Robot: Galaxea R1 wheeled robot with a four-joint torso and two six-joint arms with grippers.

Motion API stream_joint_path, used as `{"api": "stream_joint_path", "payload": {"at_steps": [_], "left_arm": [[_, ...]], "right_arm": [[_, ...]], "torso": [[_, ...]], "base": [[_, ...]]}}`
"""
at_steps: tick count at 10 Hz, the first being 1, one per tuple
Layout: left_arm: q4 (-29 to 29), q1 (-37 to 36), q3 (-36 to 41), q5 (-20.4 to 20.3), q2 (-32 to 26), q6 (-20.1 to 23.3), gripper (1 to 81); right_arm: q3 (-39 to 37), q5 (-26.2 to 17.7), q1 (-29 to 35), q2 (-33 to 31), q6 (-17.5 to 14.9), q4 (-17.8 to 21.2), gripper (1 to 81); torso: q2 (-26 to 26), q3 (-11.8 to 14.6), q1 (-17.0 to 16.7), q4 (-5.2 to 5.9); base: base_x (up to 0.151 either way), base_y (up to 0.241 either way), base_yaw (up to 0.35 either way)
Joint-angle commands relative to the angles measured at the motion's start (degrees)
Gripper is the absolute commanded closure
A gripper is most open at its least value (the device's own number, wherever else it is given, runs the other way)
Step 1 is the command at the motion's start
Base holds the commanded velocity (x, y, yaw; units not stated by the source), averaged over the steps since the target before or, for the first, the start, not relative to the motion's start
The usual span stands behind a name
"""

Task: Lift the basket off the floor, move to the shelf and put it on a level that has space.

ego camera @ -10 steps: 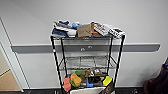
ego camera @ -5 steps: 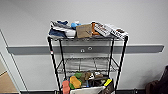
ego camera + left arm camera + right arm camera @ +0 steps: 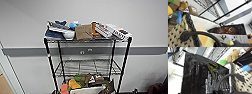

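Wall (image 3: 82, 22): pale grey, takes most of the head view, darker grey rail (image 3: 150, 50) running across behind the rack.

Shelf (image 3: 126, 60): black wire rack, centre frame, facing the camera square on. Top tier crowded: blue cloth (image 3: 53, 33) at 9 o'clock of the pile, brown cardboard box (image 3: 83, 31) in the middle, flat printed boxes (image 3: 113, 31) toward 3 o'clock. The level (image 3: 86, 67), next tier down, is a bare grey wire grid with nothing visible on it, so it looks like the one with room. Tier under it holds colourful toys (image 3: 75, 83).

Basket (image 3: 83, 90): only its pale rim peeks in at 6 o'clock of the head view, in front of the toy tier, lower than the bare level. Key relation: the bare level lies toward 12 o'clock of the basket, so my guess is the basket must go up and forward. Long axis seems to run 9-to-3, parallel to the rack front; not certain.

Left wrist view: woven basket wall (image 3: 179, 30) with dark braided rim very close, rack wires beyond. Right wrist view: the same weave (image 3: 243, 80) beside a glossy black bag (image 3: 201, 74). The basket shows large to both arms; neither looks clearly nearer. Held between them is likely, but no fingers are visible, so I cannot tell whether either gripper is clamped or spread.

Floor: strip of tan wood (image 3: 3, 86) at 8 o'clock.
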Motion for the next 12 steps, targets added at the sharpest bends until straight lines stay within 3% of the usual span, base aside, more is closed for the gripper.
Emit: {"api": "stream_joint_path", "payload": {"at_steps": [1,7,12], "left_arm": [[0.6,-8.6,5.6,-0.7,-1.4,0.8,81.1],[0.7,-9.1,9.4,-1.8,-4.0,0.7,81.1],[0.7,-9.3,9.7,-1.8,-4.2,0.7,81.1]], "right_arm": [[7.1,1.0,9.3,-2.0,0.3,-0.3,81.1],[9.7,1.4,10.2,-3.1,0.2,-0.8,81.1],[10.3,1.7,10.5,-3.5,0.2,-0.8,81.1]], "torso": [[0.0,0.0,0.0,0.0],[0.0,0.0,0.0,0.0],[0.0,0.0,0.0,0.0]], "base": [[0.133,0.0,0.0],[0.129,0.0,0.0],[0.08,-0.013,0.0]]}}
